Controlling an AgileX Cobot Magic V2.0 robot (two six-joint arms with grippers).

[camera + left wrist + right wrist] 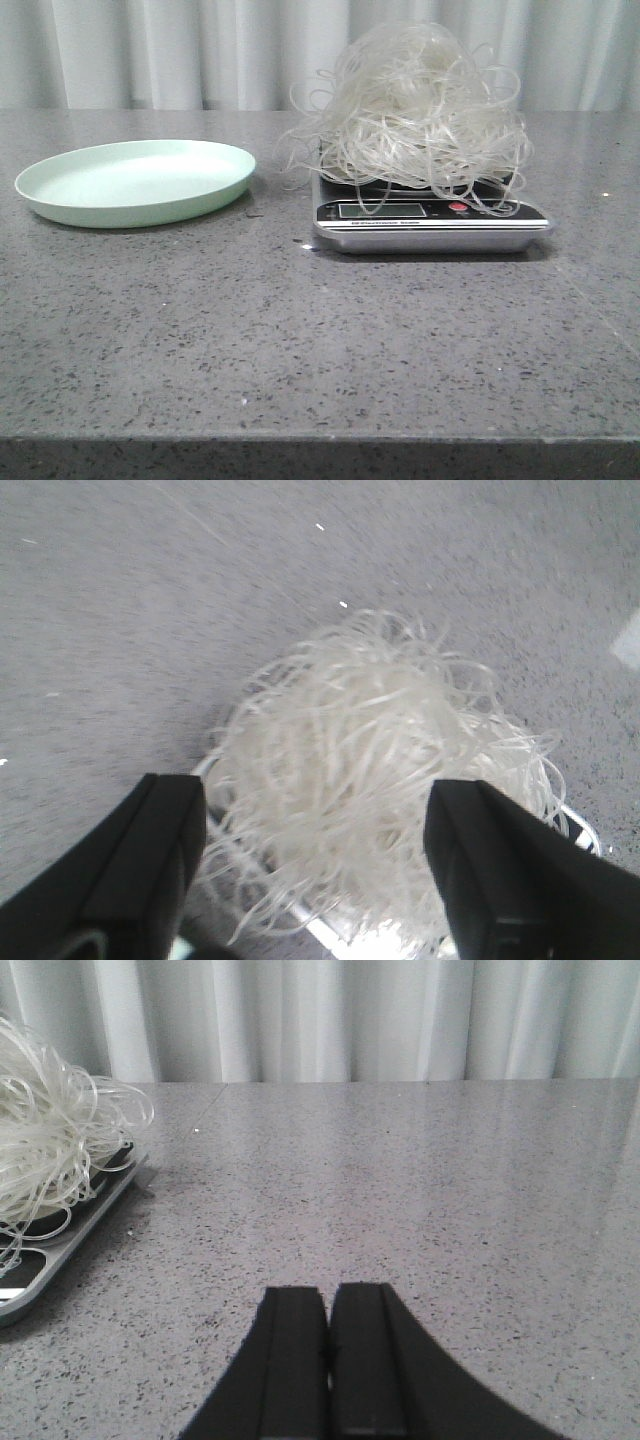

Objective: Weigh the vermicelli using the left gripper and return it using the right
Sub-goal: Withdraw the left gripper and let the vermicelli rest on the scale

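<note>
The vermicelli [410, 110] sits heaped on the scale [430, 222], its loops spilling over the edges and partly over the display, while my left gripper [315, 865] hangs above it with fingers spread wide and nothing between them, and my right gripper [327, 1360] waits low over bare table with its 2 fingers pressed together. I judge the weighing step is in hand, so I should lift my left claw straight clear without snagging strands. The speckled grey table [300, 340] also carries a pale green plate [135, 182], with a white curtain [150, 50] behind.
</note>
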